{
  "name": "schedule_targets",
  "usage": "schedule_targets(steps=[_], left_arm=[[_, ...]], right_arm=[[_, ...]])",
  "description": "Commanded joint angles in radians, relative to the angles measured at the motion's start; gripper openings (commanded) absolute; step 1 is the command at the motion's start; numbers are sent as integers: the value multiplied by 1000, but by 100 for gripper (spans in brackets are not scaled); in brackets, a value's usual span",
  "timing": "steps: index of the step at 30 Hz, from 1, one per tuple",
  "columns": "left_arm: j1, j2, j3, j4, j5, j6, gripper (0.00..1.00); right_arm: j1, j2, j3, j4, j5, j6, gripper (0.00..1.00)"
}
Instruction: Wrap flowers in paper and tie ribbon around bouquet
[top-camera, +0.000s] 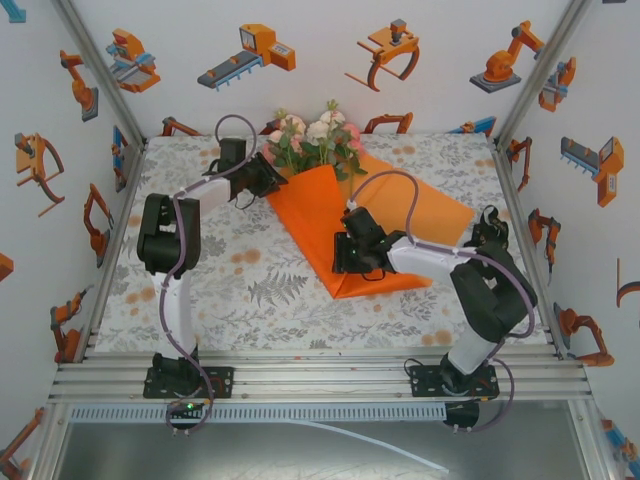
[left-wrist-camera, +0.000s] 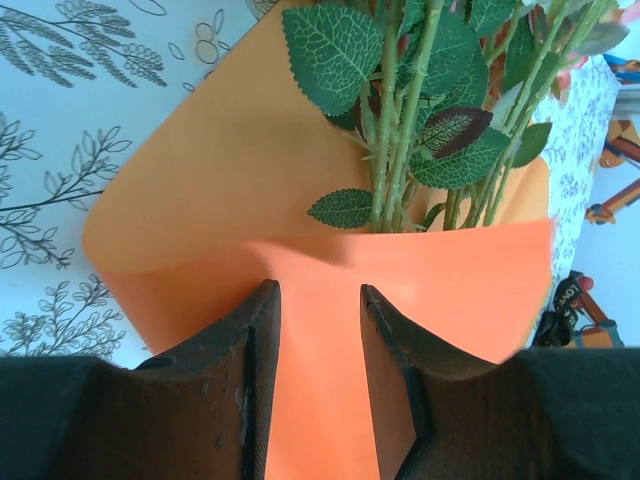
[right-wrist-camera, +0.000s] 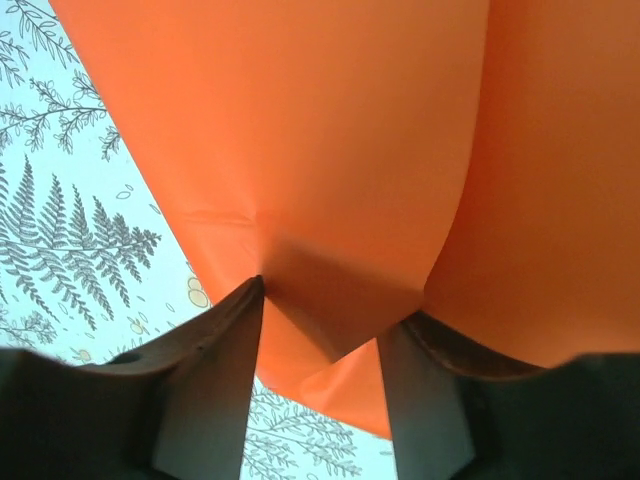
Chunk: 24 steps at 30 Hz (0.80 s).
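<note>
You are mid-wrap: the bright orange paper sheet (top-camera: 320, 215) is lying folded over the stems of the pink, white and cream roses (top-camera: 318, 135), towards the far middle of the bench (top-camera: 250, 290). Your left claw (left-wrist-camera: 320, 300) and right claw (right-wrist-camera: 325, 300) are standing part open astride the paper, gripping nothing. By my judgement, the next move is calling for a pinch on the loose flap and a roll to close the cone.

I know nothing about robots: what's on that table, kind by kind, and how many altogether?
Grippers: 2, the left gripper and the right gripper
Sheets of orange paper: 1
Bunches of flowers: 1
Bundles of black ribbon: 1
Total: 5
</note>
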Motion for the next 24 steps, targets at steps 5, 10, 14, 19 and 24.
schedule_targets(steps=[5, 10, 14, 19, 24], left_arm=[[11, 70, 6, 77, 50, 3, 38], [16, 102, 44, 95, 76, -8, 38], [16, 114, 55, 118, 84, -25, 38], [19, 114, 67, 151, 90, -50, 38], [34, 53, 63, 149, 90, -53, 38]], right_arm=[[67, -273, 122, -287, 263, 33, 55], [185, -194, 268, -219, 236, -39, 53], [210, 38, 408, -133, 63, -113, 49], [201, 235, 469, -115, 112, -109, 42], [157, 291, 427, -144, 174, -49, 40]])
